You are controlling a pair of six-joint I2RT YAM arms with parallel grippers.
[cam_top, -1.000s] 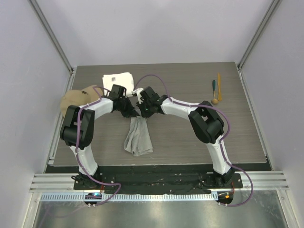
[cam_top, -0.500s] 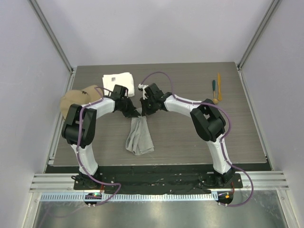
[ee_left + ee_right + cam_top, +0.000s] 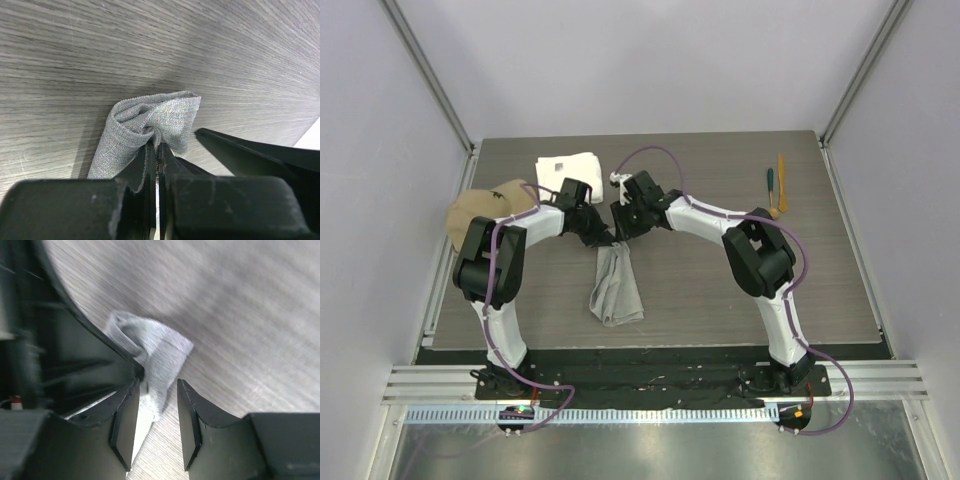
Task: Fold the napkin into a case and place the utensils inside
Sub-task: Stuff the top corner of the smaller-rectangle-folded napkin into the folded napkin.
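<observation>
Our left tool (image 3: 156, 149) pinches the far corner of the napkin (image 3: 616, 285), bunched up on the counter (image 3: 720, 285), while the right tool (image 3: 157, 390) sits half open around it; cloth looks light and floppy, so we'd grip corners.

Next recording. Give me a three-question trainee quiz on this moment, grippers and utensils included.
1. True or false: the left gripper is shut on the napkin.
2. Where do the utensils lie? A inside the napkin; B on the table, far right; C in the left gripper.
3. Fill in: the jaws of the right gripper stand ____, with napkin cloth between them.
Key: 1 true; 2 B; 3 open.
</observation>
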